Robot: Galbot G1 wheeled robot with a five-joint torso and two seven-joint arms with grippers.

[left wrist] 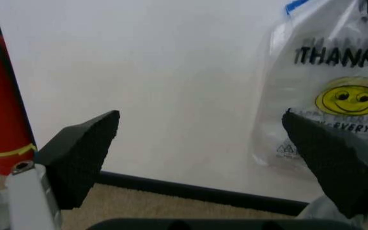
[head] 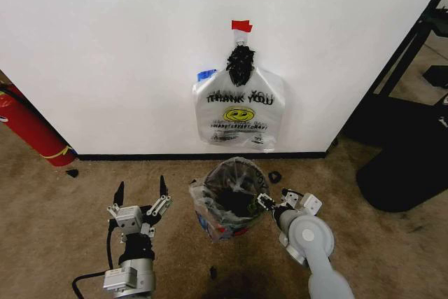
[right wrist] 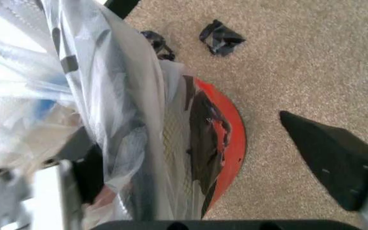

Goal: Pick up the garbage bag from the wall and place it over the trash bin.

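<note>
Over the trash bin (head: 234,197), the garbage bag (head: 210,218) is draped; right gripper (head: 269,199) open beside it, left gripper (head: 140,194) wide, idle.

Red fire extinguisher (head: 28,127) far left; "THANK YOU" smiley bag (head: 239,113) hung centre.

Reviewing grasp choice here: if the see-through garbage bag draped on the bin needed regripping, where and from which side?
Probably the loose bunched plastic on the garbage bag's left flank, reached from the robot's left by the open left gripper. It hangs outside the trash bin, free of mesh; the right gripper already sits at the opposite rim.
</note>
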